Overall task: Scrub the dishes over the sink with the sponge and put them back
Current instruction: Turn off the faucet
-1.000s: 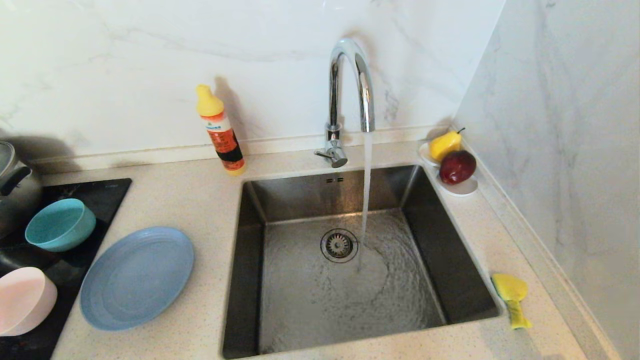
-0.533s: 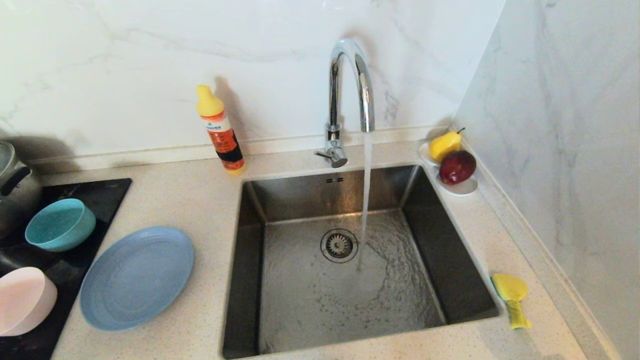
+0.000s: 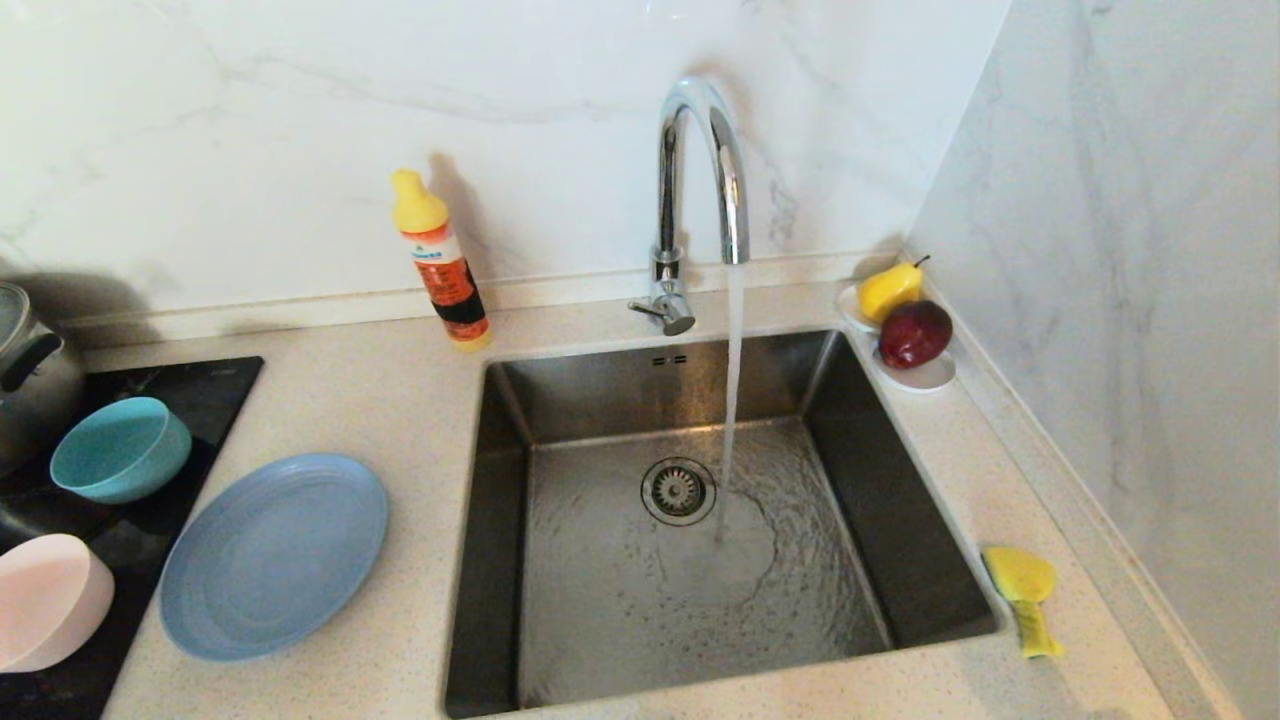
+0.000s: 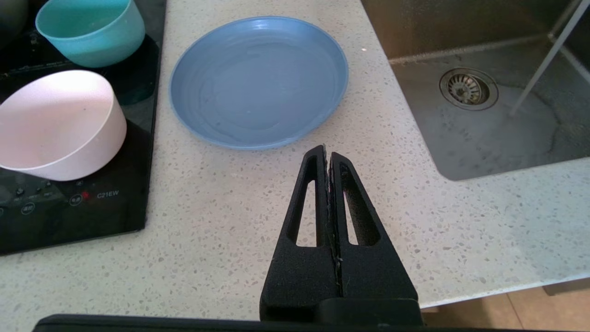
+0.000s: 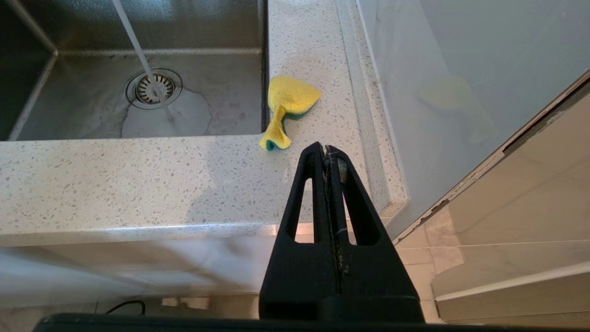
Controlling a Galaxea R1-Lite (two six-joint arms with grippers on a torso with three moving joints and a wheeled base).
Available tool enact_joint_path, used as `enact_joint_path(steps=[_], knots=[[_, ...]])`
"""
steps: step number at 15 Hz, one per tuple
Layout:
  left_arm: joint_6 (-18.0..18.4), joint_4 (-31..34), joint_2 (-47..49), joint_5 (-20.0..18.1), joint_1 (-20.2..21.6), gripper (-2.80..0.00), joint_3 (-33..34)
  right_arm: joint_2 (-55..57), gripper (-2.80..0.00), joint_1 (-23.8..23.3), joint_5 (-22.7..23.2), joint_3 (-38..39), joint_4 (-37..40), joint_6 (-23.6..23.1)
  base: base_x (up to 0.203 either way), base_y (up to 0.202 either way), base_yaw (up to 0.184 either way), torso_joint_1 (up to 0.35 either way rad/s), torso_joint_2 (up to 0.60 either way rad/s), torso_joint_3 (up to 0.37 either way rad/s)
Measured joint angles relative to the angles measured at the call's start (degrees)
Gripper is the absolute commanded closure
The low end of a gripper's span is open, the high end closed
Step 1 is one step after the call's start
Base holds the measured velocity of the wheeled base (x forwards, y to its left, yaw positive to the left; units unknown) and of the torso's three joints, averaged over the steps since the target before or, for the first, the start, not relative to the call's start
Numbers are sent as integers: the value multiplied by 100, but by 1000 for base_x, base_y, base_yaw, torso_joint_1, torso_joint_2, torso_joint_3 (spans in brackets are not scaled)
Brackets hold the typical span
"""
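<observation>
A slate-blue plate [image 3: 273, 555] [image 4: 258, 80] lies on the counter left of the steel sink [image 3: 905, 480]. The teal bowl [image 3: 121, 448] [image 4: 90, 30] and the pale pink bowl [image 3: 45, 600] [image 4: 57, 124] sit on the black hob. The yellow sponge [image 3: 1025, 598] [image 5: 288, 108] lies twisted on the counter at the sink's right front corner. My left gripper [image 4: 326, 150] hangs shut and empty above the counter's front part, short of the plate. My right gripper [image 5: 326, 148] is shut and empty, held back over the counter's front edge, short of the sponge. Neither arm shows in the head view.
Water runs from the curved chrome tap [image 3: 700, 190] into the sink beside the drain [image 3: 678, 490]. An orange detergent bottle [image 3: 440, 262] stands behind the sink's left corner. A white saucer [image 3: 925, 375] with a pear and an apple sits back right. A pot [image 3: 30, 370] stands far left.
Only the water's ripples in the sink shift; both arms and all objects stay put.
</observation>
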Motion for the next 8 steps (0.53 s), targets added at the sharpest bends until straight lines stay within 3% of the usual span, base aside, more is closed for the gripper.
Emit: enact_joint_path(steps=[3, 5, 8], knots=[[-39, 103, 7, -225, 0, 0, -422, 0, 0, 0, 2, 0, -2, 6, 0, 0, 0, 0, 0, 0], [-70, 515, 166, -654, 0, 0, -1315, 0, 0, 0, 2, 0, -2, 6, 0, 0, 0, 0, 0, 0], [-358, 1022, 1162, -1406, -26, 0, -2601, 0, 0, 0, 0, 0, 1, 7, 0, 0, 0, 0, 0, 0]])
